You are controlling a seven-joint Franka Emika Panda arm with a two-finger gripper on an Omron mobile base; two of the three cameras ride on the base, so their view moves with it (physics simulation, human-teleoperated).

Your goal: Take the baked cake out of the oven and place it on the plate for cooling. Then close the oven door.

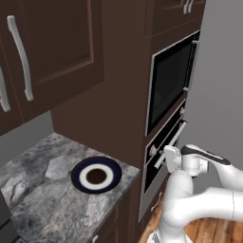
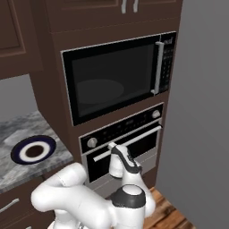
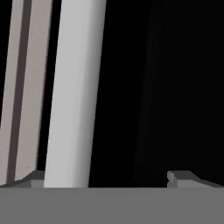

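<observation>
Right now the gripper (image 3: pixel 107 177) sits up against the oven door (image 2: pixel 123 154), claw spread wide, pinching nothing. In the hand view the silver bar handle (image 3: pixel 75 92) runs between the two finger tips, closer to one of them, with dark door glass behind it. From the base views the hand is near the left end of the handle (image 2: pixel 134 140), just below the knob (image 2: pixel 92 142).

Oven (image 1: pixel 163 154) looks shut; the cake is presumably inside, hidden. Plate (image 1: pixel 96 174) waits bare on the stone counter (image 1: pixel 33 190), left of the oven, well apart from the arm. Microwave (image 2: pixel 118 82) sits above and plays no part.

Step in hand, by judgement: grab the handle and drop the door open. To do it well, the bar should be centred between the fingers before they press together, seated deep enough not to slip. The pull should then follow the door's arc outward and down, not straight back. Gripping near one end could twist the hand, so sliding toward mid-bar may be safer.
</observation>
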